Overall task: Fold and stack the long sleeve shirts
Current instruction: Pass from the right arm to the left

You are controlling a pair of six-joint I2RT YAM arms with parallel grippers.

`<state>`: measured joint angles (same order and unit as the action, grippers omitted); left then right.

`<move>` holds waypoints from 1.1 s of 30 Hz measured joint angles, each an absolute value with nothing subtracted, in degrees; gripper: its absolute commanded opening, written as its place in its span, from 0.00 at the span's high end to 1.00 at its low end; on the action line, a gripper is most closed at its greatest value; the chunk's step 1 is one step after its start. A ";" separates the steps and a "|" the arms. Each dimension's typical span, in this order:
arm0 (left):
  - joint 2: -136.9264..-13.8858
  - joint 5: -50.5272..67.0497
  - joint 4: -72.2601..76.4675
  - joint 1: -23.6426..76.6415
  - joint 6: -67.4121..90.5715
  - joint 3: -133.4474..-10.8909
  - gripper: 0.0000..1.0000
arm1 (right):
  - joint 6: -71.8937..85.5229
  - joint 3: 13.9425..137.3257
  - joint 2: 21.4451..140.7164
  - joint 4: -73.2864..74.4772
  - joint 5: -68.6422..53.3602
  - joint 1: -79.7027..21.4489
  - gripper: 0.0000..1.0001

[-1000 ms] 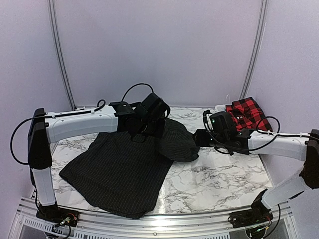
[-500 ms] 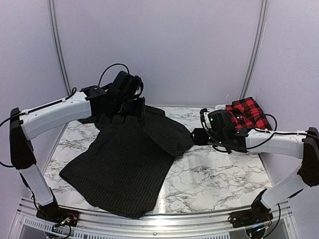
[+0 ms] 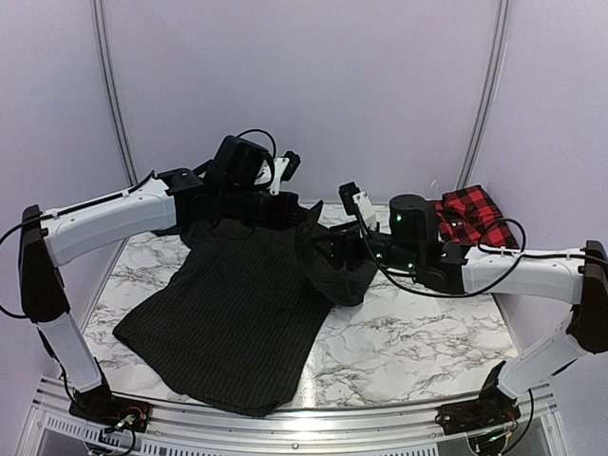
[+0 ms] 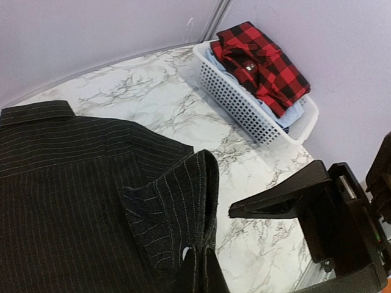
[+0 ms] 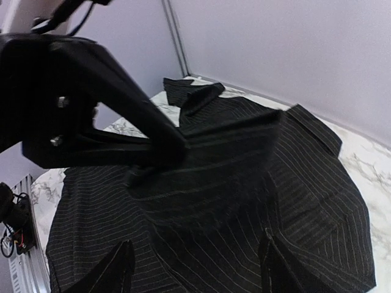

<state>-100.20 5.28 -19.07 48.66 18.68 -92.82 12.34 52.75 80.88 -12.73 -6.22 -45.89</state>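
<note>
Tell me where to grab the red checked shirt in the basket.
Probably from straight above, pinching a raised fold near the middle of the red-and-black checked shirt. It lies bunched on top of pale blue cloth in the white lattice basket, whose walls block a low sideways approach.

Marble-veined table (image 3: 418, 337). White lattice basket (image 4: 244, 105) on table's far right corner. Pale blue item (image 4: 294, 117), possibly cloth, in basket. Metal rail (image 3: 304, 423) along table's near edge.

Black pinstriped shirt (image 3: 228, 313) spread on marble table (image 3: 418, 332). Left gripper (image 3: 296, 211) at its far edge, seemingly pinching cloth; right gripper (image 3: 332, 252) over folded sleeve (image 3: 344, 277).
</note>
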 measured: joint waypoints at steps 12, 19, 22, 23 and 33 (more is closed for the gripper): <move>-101.97 15.18 -13.43 48.25 23.18 -92.82 1.00 | 9.10 54.24 86.52 -19.38 -9.47 -46.30 0.48; -102.04 15.27 -11.55 47.62 23.99 -92.82 0.62 | 11.07 58.52 89.25 -18.33 -1.61 -46.37 1.00; -102.02 14.02 -10.90 46.70 24.71 -92.18 0.36 | 13.08 61.58 90.83 -16.34 3.25 -45.15 1.00; -101.97 13.15 -10.50 46.35 25.76 -91.26 0.31 | 13.74 62.50 91.53 -15.51 4.45 -44.45 1.00; -98.78 4.60 -10.72 44.23 30.55 -73.06 0.28 | 18.92 70.06 107.26 -7.46 6.11 -38.39 1.00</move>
<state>-98.78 4.60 -10.72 44.23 30.55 -73.06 18.92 70.06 107.26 -7.46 6.11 -38.39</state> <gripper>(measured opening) 0.716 0.011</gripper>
